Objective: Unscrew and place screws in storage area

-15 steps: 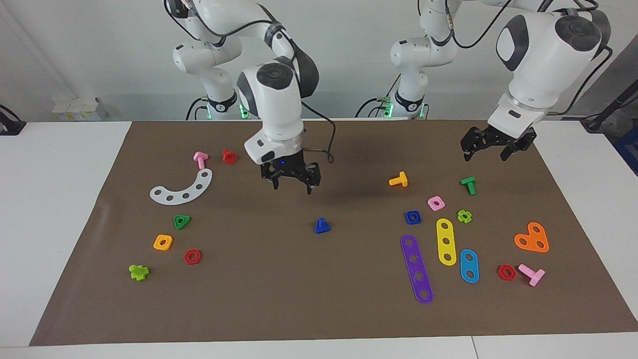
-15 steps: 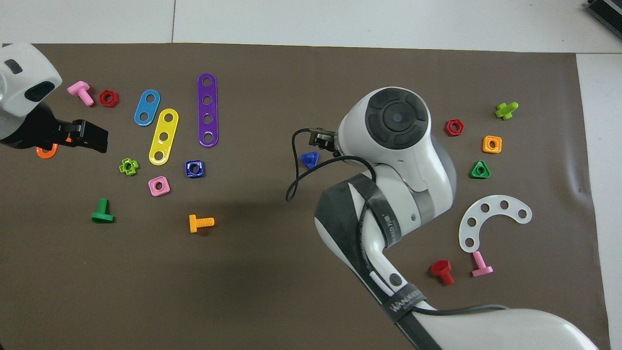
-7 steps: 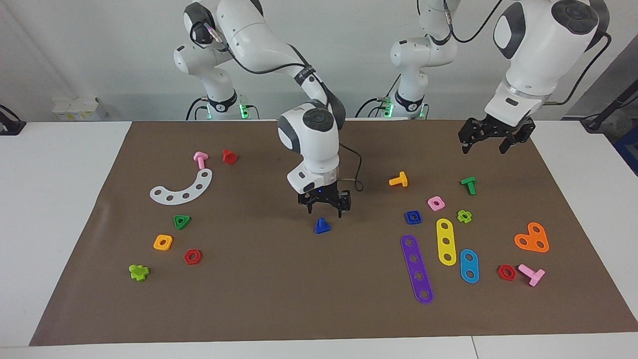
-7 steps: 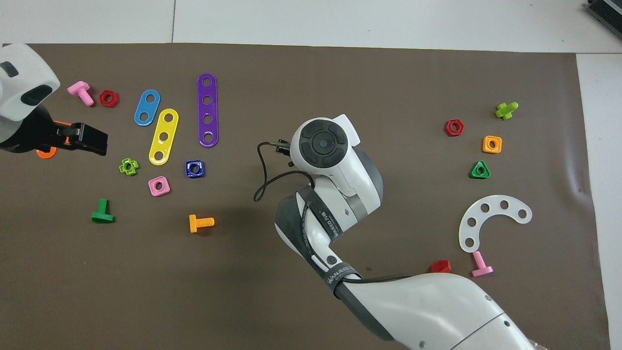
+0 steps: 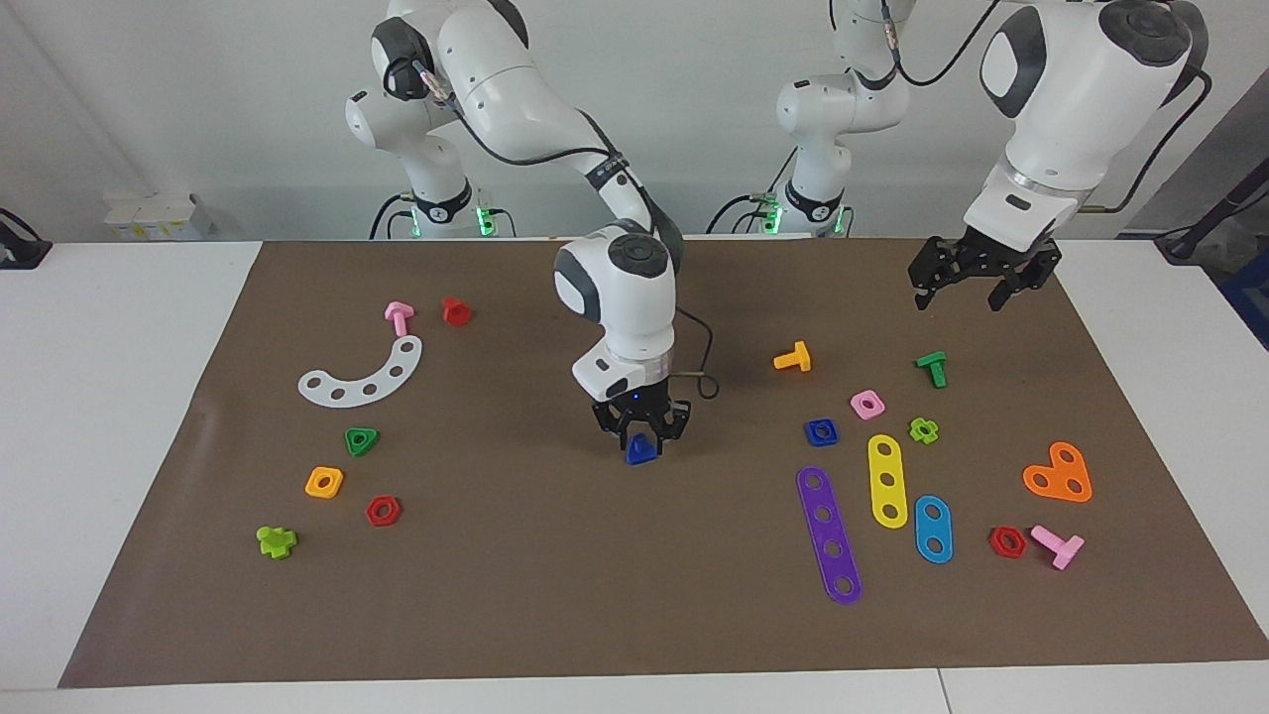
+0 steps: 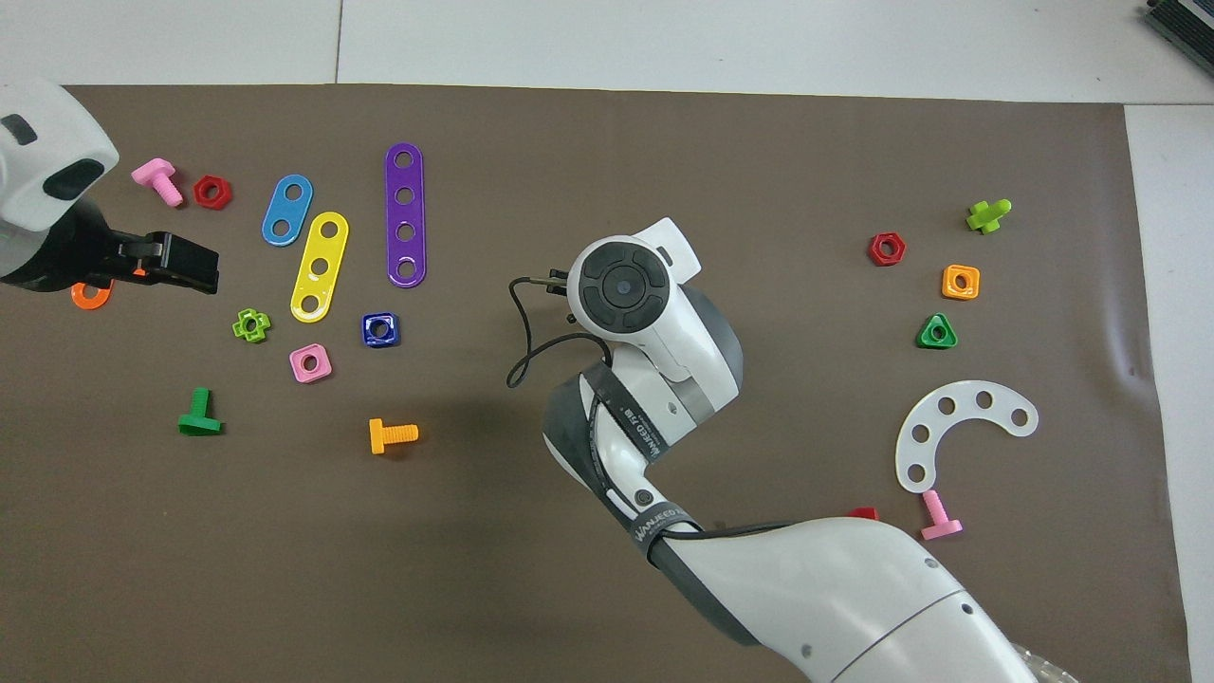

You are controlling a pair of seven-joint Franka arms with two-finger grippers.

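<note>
Where the brown mat (image 5: 555, 595) is barest, near its middle, the dark-blue triangular bolt (image 5: 640, 450) stands on its head with the stub up. The right gripper (image 5: 640, 432) is down around it, one finger on each side of the stub; whether the fingers have met the plastic I cannot tell. In the overhead view the right arm's wrist covers the bolt entirely.

The dark-blue square nut (image 5: 821, 431) lies flat toward the left arm's end, at about three o'clock from the bolt in the facing view. Just beside it, at one o'clock from it, lies the pink square nut (image 5: 866, 404), and at six o'clock the purple strip (image 5: 829, 535). An orange bolt (image 5: 793, 358) lies nearer the robots.

The left gripper (image 5: 971, 286) waits in the air with its fingers spread apart, holding nothing, over the mat near the orange plate.
</note>
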